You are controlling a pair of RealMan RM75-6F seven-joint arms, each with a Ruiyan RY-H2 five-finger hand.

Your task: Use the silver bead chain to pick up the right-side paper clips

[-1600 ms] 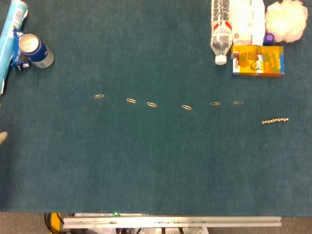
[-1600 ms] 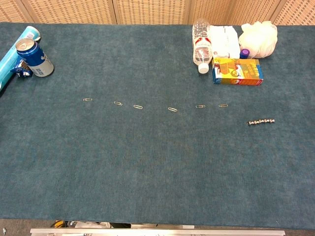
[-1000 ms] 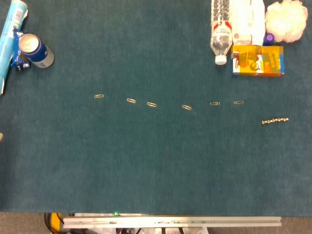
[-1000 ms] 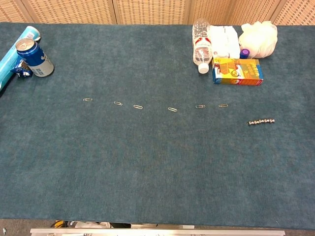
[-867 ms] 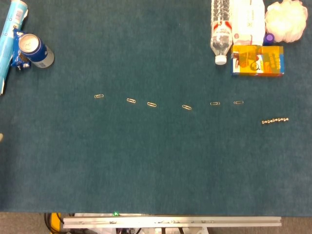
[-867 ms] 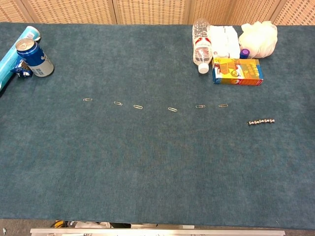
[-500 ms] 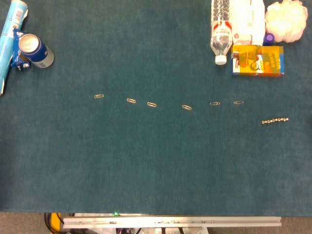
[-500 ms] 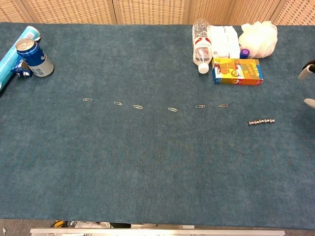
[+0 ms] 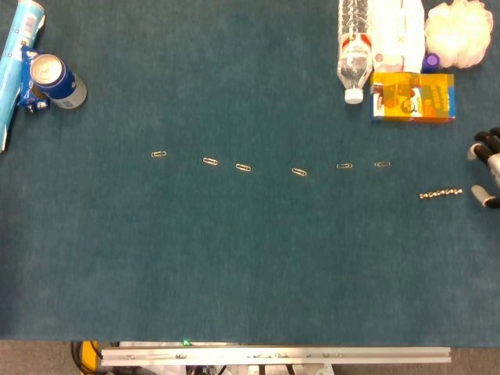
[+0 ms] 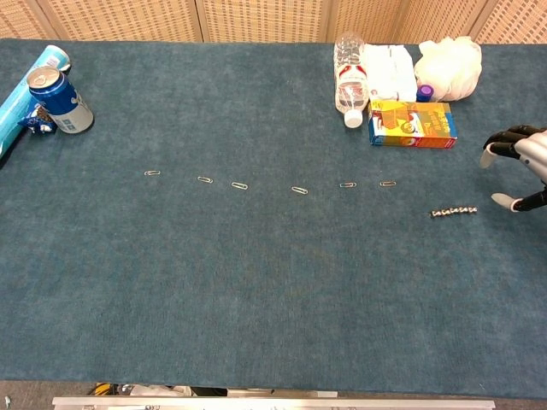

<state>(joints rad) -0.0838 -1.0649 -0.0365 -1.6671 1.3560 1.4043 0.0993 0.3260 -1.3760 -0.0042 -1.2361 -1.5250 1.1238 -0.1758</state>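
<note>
Fingers apart and holding nothing, the right robot hand (image 10: pixel 520 166) sits at the right edge of the desk (image 10: pixel 273 290), just beside the silver bead chain (image 10: pixel 454 210) and apart from it. Its spread suggests it is set to close on the chain's near end, which looks like the step in hand; nothing of the pickup is done yet. The left robot hand shows in neither view.

The chain lies flat and nearly straight on the blue-green cloth, its right end nearest the robot hand. Up and to the left of it runs a row of paper clips, each well apart from the next. The right-side paper clips (image 9: pixel 382 164) are the ones closest to the chain, so a short sweep leftward should reach them; I judge the chain is meant to draw them up magnetically, though the pictures cannot confirm that.

Behind the robot hand stands an orange box (image 10: pixel 412 125), with a water bottle (image 10: pixel 348 85) lying on its side, a white pack and a white mesh sponge (image 10: pixel 449 67) beyond. These crowd the back, but the path to the chain looks open. A soda can (image 10: pixel 60 101) and a blue tube (image 10: pixel 26 101) sit far left, out of the way.
</note>
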